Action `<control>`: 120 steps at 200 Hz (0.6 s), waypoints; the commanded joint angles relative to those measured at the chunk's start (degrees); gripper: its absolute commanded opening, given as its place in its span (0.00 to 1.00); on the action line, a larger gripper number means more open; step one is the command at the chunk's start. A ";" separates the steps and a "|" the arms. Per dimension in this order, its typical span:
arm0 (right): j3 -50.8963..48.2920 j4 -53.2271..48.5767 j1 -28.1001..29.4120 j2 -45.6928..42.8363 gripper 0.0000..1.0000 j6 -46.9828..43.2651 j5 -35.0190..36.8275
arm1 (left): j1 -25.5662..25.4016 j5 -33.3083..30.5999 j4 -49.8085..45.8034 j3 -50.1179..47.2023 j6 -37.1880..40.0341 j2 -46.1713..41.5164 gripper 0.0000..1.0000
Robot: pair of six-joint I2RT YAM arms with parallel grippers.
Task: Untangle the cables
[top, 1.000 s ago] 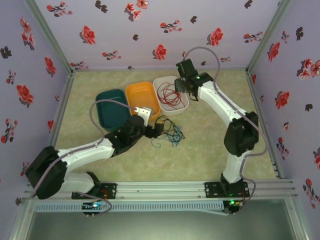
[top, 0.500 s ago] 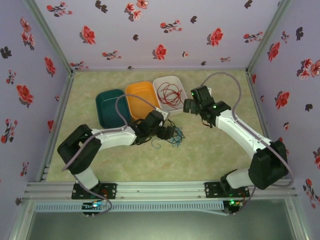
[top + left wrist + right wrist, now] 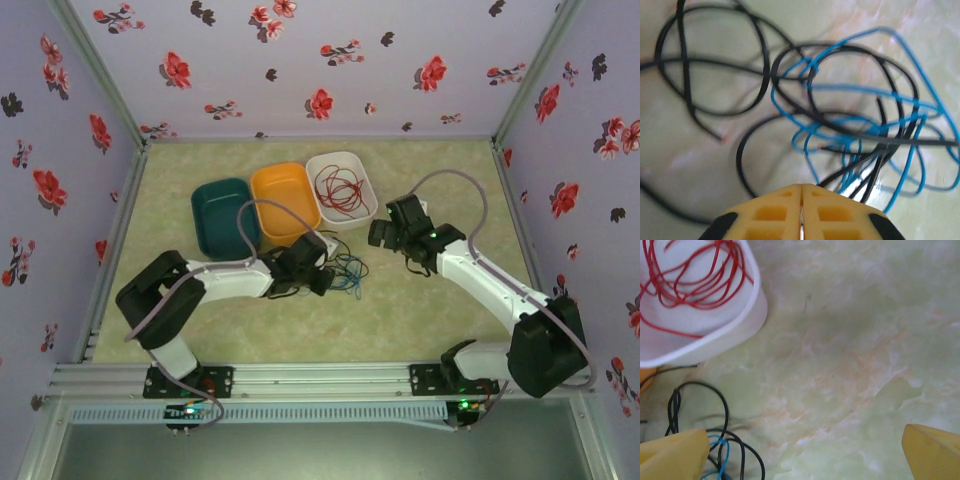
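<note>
Left fingers (image 3: 775,215) pressed shut at 6 o'clock edge of black-and-blue tangle (image 3: 860,145), pinch unconfirmed; right fingers (image 3: 677,452) spread wide, empty. Red cable (image 3: 340,188) in white tray (image 3: 368,205), 12 o'clock of tangle. Next, probably: pull black clear of blue.

Soft, even light is cast from above, and only faint shadows are thrown on the table (image 3: 420,320) under the arms. In the left wrist view the black cable (image 3: 685,61) is smeared by blur toward 9 o'clock, and glare is seen at 5 o'clock. The right wrist view is dimmed by a shadow at 12 o'clock, and the fingers (image 3: 675,452) of the right gripper (image 3: 805,447) are defocused at 7 and 5 o'clock
</note>
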 commanded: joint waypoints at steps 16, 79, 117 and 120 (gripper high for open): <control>-0.42 -0.02 4.53 0.57 0.99 1.99 -4.02 | -0.25 1.77 -3.46 -6.64 -3.68 -8.27 0.06; 1.34 1.82 10.66 5.40 0.82 3.65 -9.29 | -0.19 1.04 -8.34 -14.73 -8.16 -21.02 0.04; 1.47 5.86 11.11 8.94 0.65 7.13 -10.66 | 0.07 -2.00 -13.26 -17.05 -9.07 -27.65 0.03; 1.46 6.27 11.11 9.38 0.65 7.55 -10.66 | 0.04 -2.26 -13.52 -17.06 -9.08 -28.06 0.04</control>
